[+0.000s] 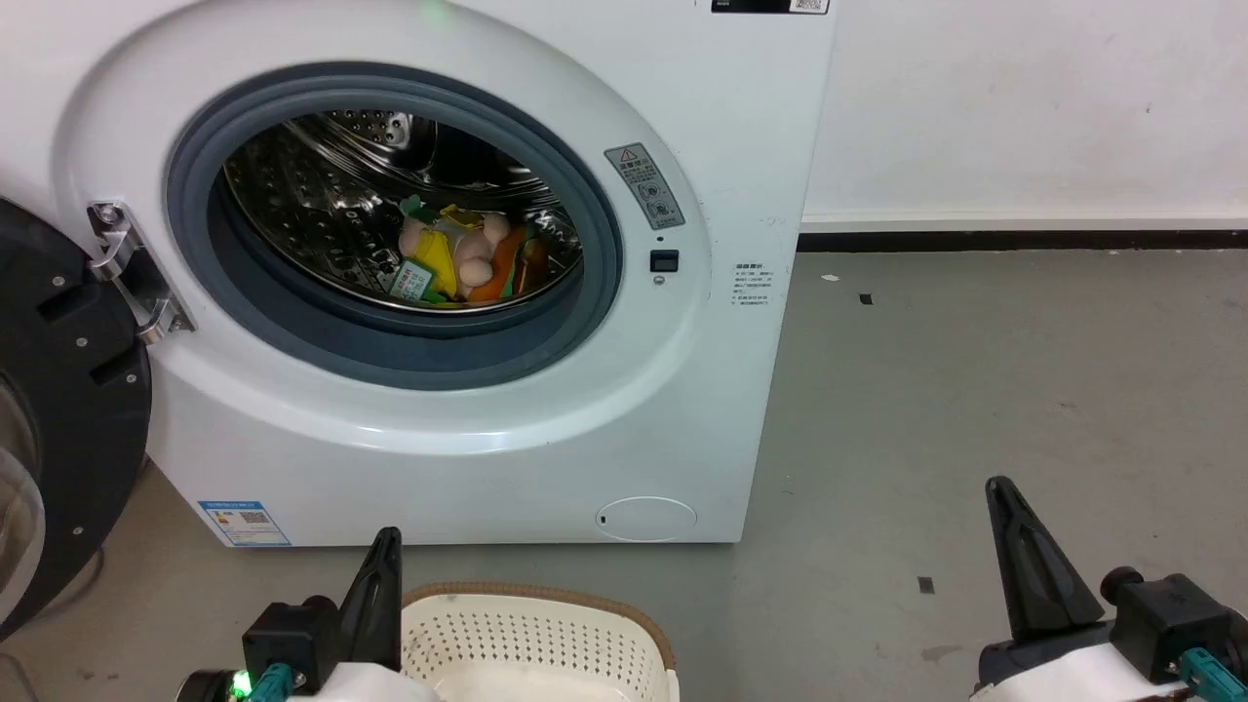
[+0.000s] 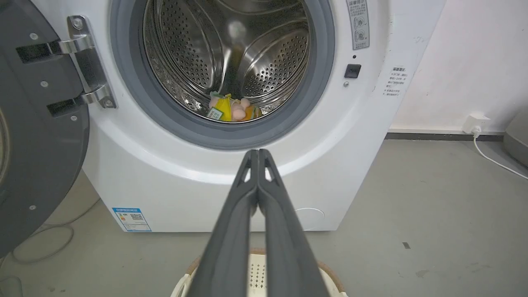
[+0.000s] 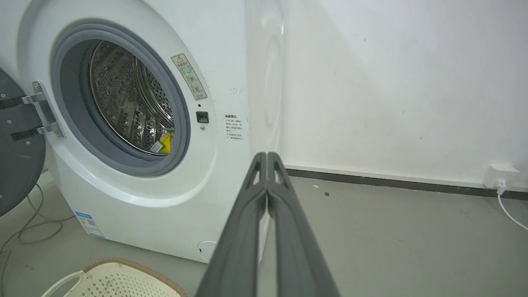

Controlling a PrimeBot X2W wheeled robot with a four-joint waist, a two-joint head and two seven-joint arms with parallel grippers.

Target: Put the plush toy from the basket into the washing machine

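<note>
The black door (image 1: pixel 58 409) hangs swung open, left of the washing machine (image 1: pixel 468 439). The machine's round hole, with its grey ring (image 1: pixel 390 351), is wide open. The plush toy (image 1: pixel 458 258) lies inside the machine, at the bottom of the shiny drum (image 1: pixel 312 195). It looks longer from side to side. I cannot tell which end is its head. It is yellow, pink, orange and green, with a paper tag. In front of the machine, my left gripper (image 2: pixel 258 153) has its fingers pressed together. The cream basket (image 1: pixel 546 634) sits there too. Right of the machine, over wide grey floor (image 1: pixel 975 390), my right gripper (image 3: pixel 267 156) is pressed together too.
</note>
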